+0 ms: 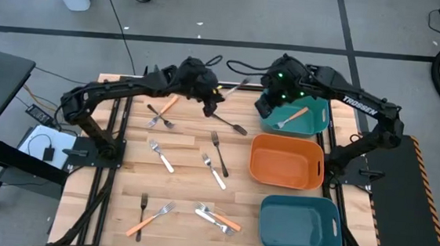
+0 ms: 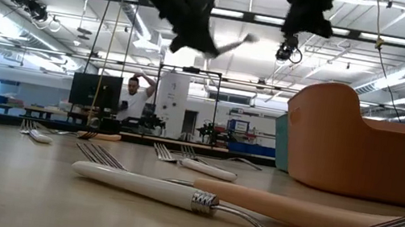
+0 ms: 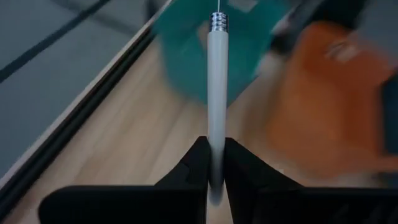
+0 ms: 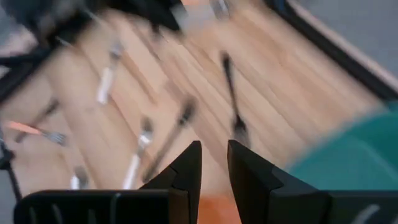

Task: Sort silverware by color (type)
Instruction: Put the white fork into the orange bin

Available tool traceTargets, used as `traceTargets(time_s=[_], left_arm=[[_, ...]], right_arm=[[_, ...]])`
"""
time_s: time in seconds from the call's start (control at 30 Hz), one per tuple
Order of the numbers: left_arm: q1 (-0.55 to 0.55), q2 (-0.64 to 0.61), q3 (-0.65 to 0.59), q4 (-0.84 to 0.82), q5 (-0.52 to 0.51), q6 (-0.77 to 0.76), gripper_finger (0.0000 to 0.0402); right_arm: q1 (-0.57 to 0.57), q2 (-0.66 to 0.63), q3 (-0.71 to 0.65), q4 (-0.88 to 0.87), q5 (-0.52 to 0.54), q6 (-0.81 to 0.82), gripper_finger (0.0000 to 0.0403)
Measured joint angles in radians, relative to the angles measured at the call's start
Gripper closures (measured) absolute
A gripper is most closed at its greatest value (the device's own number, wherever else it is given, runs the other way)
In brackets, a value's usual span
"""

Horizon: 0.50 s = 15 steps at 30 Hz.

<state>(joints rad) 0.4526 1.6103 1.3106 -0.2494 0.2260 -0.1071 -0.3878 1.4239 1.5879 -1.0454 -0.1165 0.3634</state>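
My left gripper point(image 1: 211, 99) is raised over the far middle of the table and is shut on a white-handled fork point(image 1: 235, 85), which also shows in the low view point(image 2: 234, 43). My right gripper point(image 1: 273, 96) hovers over the far teal bin point(image 1: 314, 124), in which one orange-handled fork point(image 1: 293, 117) lies. In its wrist view the fingers point(image 4: 214, 163) stand apart with nothing between them. More silverware lies flat on the table: an orange-handled fork point(image 1: 166, 107), dark metal forks point(image 1: 231, 125), and white-handled forks point(image 1: 162, 156). My left gripper pinches the fork's white handle near its free end point(image 3: 215, 163) between the two fingers. The handle runs straight forward out of the fingers, along them, to its metal collar point(image 3: 218, 22). The fork is lifted clear of the table, pointing toward the far teal bin.
An orange bin point(image 1: 286, 161) stands at the right middle and a second teal bin point(image 1: 300, 224) at the near right. A cluster of forks point(image 1: 216, 217) and an orange-handled fork point(image 1: 145, 223) lie near the front edge. A person point(image 2: 136, 95) is far off in the room.
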Motion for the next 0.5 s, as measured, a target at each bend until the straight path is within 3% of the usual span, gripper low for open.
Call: traceTargets(time_s=[0.23,0.5], left_arm=[[-0.046,-0.011,0.000,0.331,0.092,-0.152,0.0368],[-0.066,-0.012,0.000,0.509,0.109,-0.223,0.0366]], right_arm=[[0.075,0.000,0.000,0.199,-0.007,-0.061,0.0318],[0.111,-0.051,0.000,0.235,0.202,-0.099,0.0318]])
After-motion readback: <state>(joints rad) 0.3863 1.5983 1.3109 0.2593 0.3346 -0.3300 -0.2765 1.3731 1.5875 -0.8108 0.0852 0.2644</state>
